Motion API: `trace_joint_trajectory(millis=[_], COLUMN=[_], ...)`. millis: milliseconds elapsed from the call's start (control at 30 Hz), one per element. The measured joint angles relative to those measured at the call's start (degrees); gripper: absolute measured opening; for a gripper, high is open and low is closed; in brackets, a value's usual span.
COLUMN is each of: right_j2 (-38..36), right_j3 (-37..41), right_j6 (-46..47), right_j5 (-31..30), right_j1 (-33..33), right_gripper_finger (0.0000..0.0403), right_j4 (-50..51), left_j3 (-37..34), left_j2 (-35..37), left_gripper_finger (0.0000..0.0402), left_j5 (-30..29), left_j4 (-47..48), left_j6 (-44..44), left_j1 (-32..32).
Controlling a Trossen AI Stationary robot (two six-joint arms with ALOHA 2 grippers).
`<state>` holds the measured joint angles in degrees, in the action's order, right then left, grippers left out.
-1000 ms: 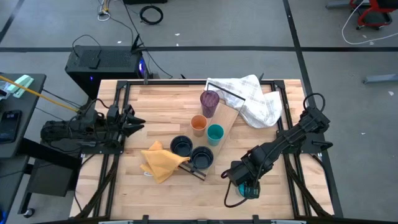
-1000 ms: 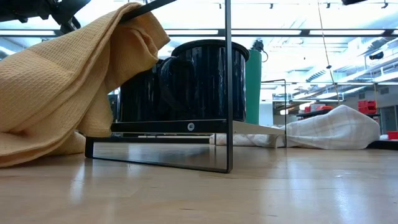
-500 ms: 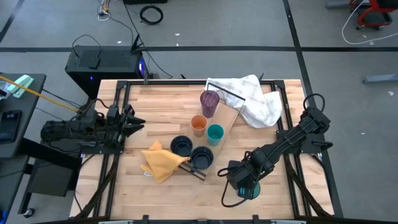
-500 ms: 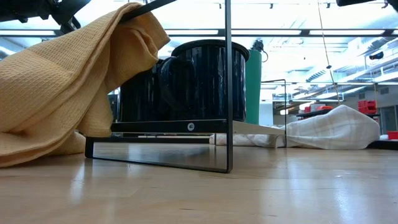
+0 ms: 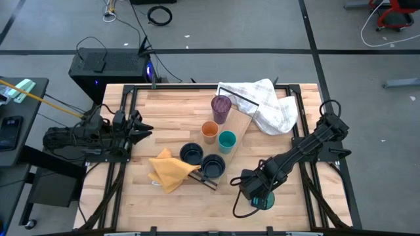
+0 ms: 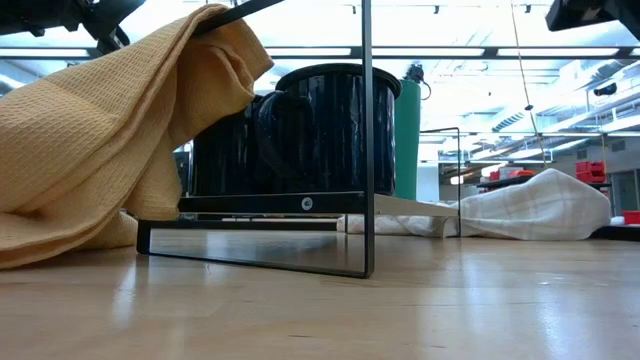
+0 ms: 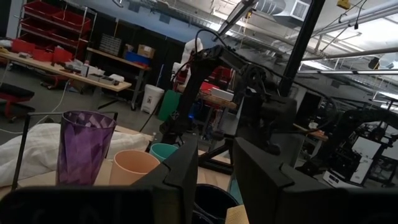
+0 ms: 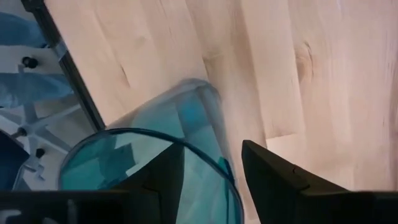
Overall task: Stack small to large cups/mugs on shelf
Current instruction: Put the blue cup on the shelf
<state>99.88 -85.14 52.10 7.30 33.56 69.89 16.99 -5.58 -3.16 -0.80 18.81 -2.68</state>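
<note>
The teal-blue patterned tumbler (image 5: 263,200) (image 8: 155,168) stands on the table near the front right. My right gripper (image 5: 254,190) (image 8: 211,180) points down over it, open, with one finger above its hollow and one outside its rim. On the shelf (image 5: 241,128) stand the purple tumbler (image 5: 221,108), the orange cup (image 5: 209,132) and the teal cup (image 5: 227,140). Two navy mugs (image 5: 191,154) (image 5: 213,165) stand at the shelf's near end. My left gripper (image 5: 146,126) (image 7: 216,180) waits at the left edge, open by a narrow gap.
A yellow cloth (image 5: 169,170) lies draped against the shelf's near end, beside the mugs. A white checked towel (image 5: 272,105) is heaped at the far right, by the shelf's far end. Bare wood lies along the front edge and the left half.
My right gripper has sunk a little toward the teal-blue tumbler, and its dark hand has come farther into the top right corner of the low view. The cups, mugs and cloths have stayed where they were.
</note>
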Motion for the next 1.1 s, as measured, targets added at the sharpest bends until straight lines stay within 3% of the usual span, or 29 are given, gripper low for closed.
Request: trace_joint_trajectory(millis=[200,433,767,1100], right_j2=[0.0,0.0,-0.42,-9.04], right_j3=[1.04,1.04,0.96,1.09], right_j6=[0.25,-1.1,-3.24,-3.19], right_j5=[0.02,0.05,-0.64,-10.06], right_j1=[0.0,0.0,-1.37,-8.53], right_gripper_finger=[0.013,0.0014,0.0005,0.0004], right_j4=[-0.07,0.05,7.41,16.83], left_j3=[0.0,0.0,0.0,0.0], left_j2=[0.0,0.0,0.0,0.0], left_gripper_finger=[0.011,0.011,0.011,0.011], left_j5=[-0.02,-0.02,-0.02,-0.02], left_j4=[0.02,0.02,0.01,-0.56], left_j6=[0.02,-0.01,0.02,0.02], left_j1=[0.0,-0.01,0.0,-0.01])
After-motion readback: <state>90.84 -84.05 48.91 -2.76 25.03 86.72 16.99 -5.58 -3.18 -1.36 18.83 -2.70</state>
